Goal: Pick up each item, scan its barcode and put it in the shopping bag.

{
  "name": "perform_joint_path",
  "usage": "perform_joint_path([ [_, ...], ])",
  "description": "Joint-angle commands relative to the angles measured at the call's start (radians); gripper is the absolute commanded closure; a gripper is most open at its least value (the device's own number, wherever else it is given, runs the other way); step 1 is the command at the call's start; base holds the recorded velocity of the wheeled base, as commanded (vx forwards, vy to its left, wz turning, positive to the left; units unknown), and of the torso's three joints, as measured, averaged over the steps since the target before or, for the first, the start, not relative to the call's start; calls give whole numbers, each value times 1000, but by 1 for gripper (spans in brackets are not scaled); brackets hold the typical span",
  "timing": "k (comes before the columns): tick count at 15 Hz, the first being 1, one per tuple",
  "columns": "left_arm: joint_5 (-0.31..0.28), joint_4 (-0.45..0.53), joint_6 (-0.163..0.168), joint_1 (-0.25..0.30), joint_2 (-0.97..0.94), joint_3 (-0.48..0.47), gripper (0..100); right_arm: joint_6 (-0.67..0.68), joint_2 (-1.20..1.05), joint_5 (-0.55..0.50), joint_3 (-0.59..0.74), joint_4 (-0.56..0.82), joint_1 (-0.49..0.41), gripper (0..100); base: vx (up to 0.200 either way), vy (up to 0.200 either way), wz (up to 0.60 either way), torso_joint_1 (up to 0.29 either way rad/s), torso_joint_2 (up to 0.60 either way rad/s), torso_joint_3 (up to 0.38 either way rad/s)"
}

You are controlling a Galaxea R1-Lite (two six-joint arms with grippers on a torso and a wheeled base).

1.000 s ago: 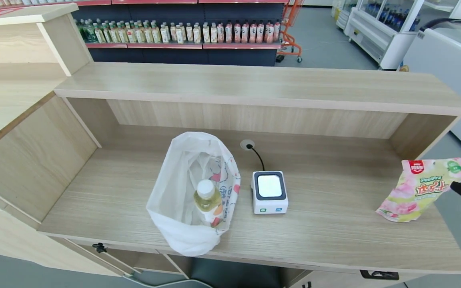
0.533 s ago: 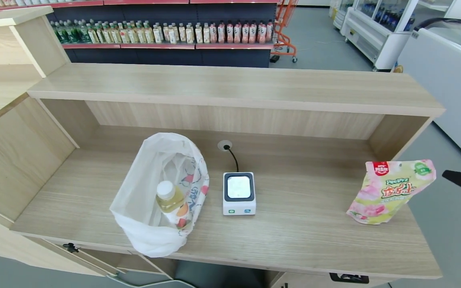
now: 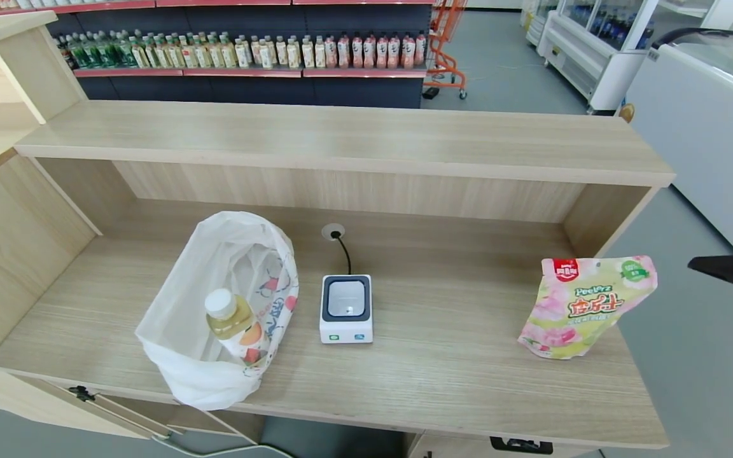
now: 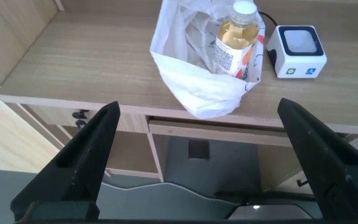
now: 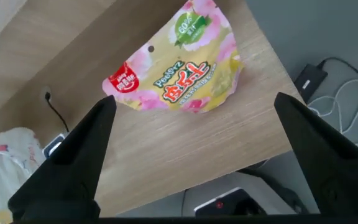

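At the checkout counter's (image 3: 436, 375) near edge, the left gripper (image 4: 199, 111) hangs open and empty before the white shopping bag (image 3: 179, 318), a capped drink bottle (image 3: 231, 321) inside. Just beside the bag sits the scanner (image 3: 345, 308); the pink snack pouch (image 3: 586, 305) rests at the counter's right end, near the open, empty right gripper (image 5: 196, 102).

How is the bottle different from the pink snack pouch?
The bottle is already inside the white shopping bag; the pouch stands outside it at the right end of the counter. The bottle is round, with a white cap and yellow drink; the pouch is flat, pink and green. Both rest on the wooden counter, one each side of the scanner.
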Motion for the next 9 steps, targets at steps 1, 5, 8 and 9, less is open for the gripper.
perform_joint_path([
  [1,0,-1,-2,1,0,0,0,61,81,-2,-70,27,-1,0,0,0,0,0,0,0],
  [5,0,-1,0,1,0,0,0,231,156,-34,-178,130,-1,0,0,0,0,0,0,0],
  [8,0,-1,0,-1,0,0,0,287,217,-50,-179,129,-1,0,0,0,0,0,0,0],
  [9,0,-1,0,1,0,0,0,307,244,-51,-179,126,-1,0,0,0,0,0,0,0],
])
